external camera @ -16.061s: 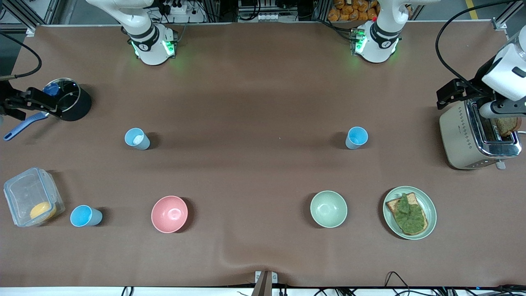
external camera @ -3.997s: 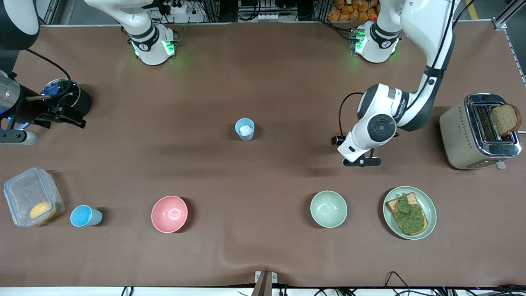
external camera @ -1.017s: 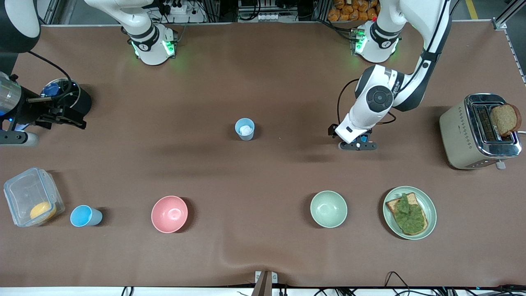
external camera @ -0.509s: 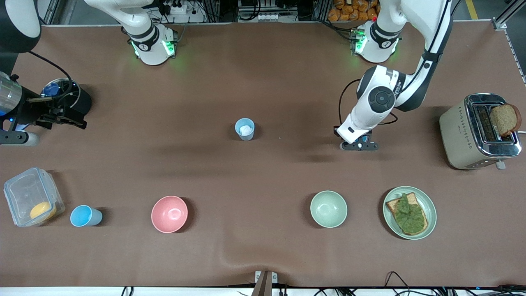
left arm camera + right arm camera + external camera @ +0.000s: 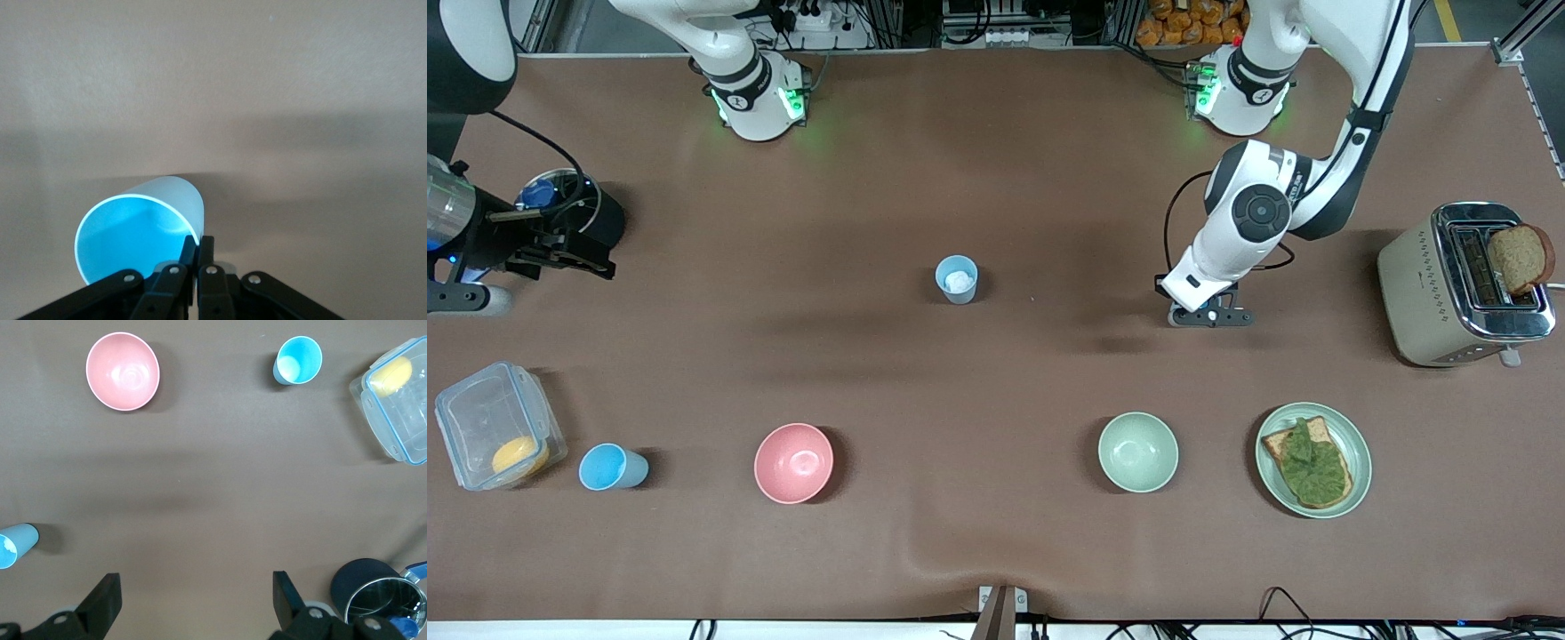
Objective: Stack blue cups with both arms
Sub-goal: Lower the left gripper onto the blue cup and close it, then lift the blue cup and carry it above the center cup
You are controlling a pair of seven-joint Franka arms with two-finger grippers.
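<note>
The left gripper [image 5: 198, 263] is pinched tight on the rim of a sky-blue cup [image 5: 137, 237], one finger inside the wall and one outside; the left wrist view shows this grip plainly, while in the front view the left gripper [image 5: 1209, 313] hides nearly all of that cup, toward the left arm's end of the bench [image 5: 996, 160]. The right gripper [image 5: 193, 600] waits with its jaws spread wide and nothing between them, beside a dark pot [image 5: 578, 213] at the right arm's end. A paler cup [image 5: 957, 279] with a white bit inside stands mid-bench, and a third cup [image 5: 609, 467] stands just beside a clear box [image 5: 494, 427]. The right wrist view looks down on the pink bowl [image 5: 123, 371] and the third cup; only the front view shows the green bowl [image 5: 1137, 452], plate [image 5: 1352, 444] and toaster [image 5: 1458, 284]. No writing can be read anywhere.
</note>
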